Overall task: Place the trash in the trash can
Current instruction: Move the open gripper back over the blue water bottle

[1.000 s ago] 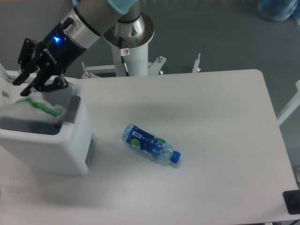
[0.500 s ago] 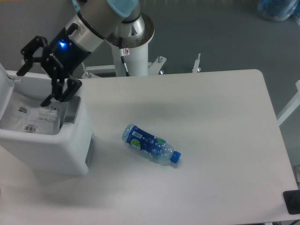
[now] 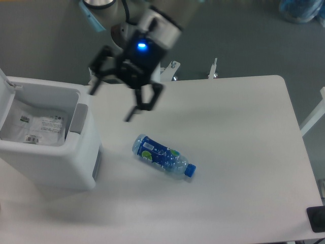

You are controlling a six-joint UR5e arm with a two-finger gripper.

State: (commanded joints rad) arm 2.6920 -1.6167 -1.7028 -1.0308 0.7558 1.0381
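Bottle [image 3: 163, 156] wears blue label (text unreadable); pouch [image 3: 38, 124] label white.

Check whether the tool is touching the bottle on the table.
Apart. The fixed camera shows the open tool above and left of the bottle, with bare table visible between them.

gripper [image 3: 110, 105] swung from trash can [image 3: 76, 168] toward bottle [image 3: 163, 156]

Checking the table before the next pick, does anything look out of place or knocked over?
Only the bottle: it lies on its side on the table, cap toward the front right, outside the trash can. The pouch is already inside. No spill shows.
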